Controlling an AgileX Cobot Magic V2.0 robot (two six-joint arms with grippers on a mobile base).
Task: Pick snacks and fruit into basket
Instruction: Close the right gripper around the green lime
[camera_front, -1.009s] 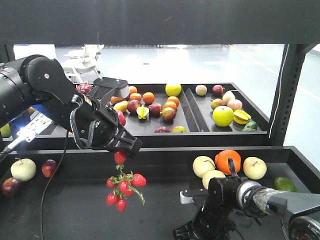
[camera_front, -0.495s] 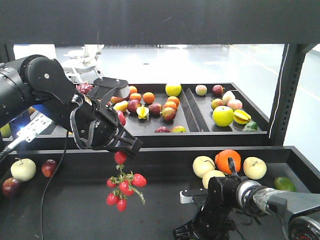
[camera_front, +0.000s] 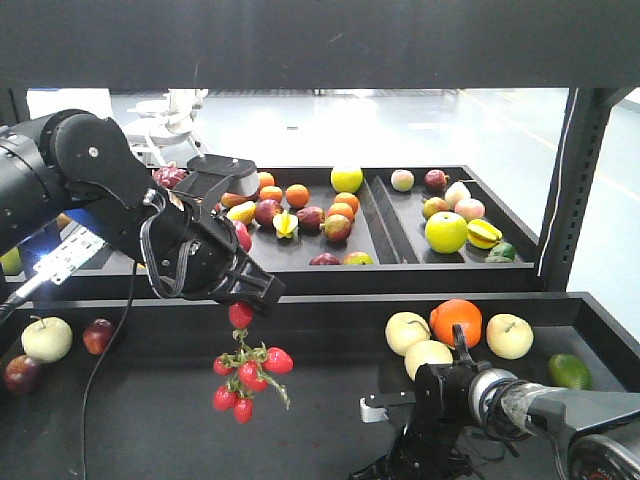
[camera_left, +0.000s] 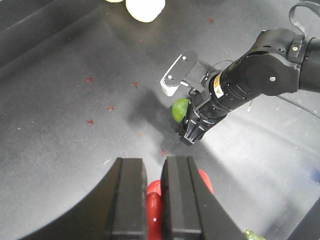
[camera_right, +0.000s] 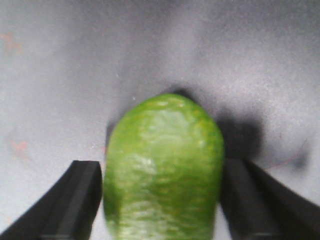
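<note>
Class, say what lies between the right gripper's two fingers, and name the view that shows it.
The green oval fruit sits between the right gripper's fingers, filling the gap, on the grey table. The right wrist view shows it plainly.

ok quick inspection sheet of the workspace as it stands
surface: black tray, small red specks
job's things: red fruit bunch hangs from left gripper; green oval fruit between right gripper jaws; basket, snacks not seen
clutter: pale apples, orange, upper trays of mixed fruit
grippers: left shut on bunch; right closed against green fruit's sides
cables: black cable droops from left arm
surroundings: shelf frame, office chair
</note>
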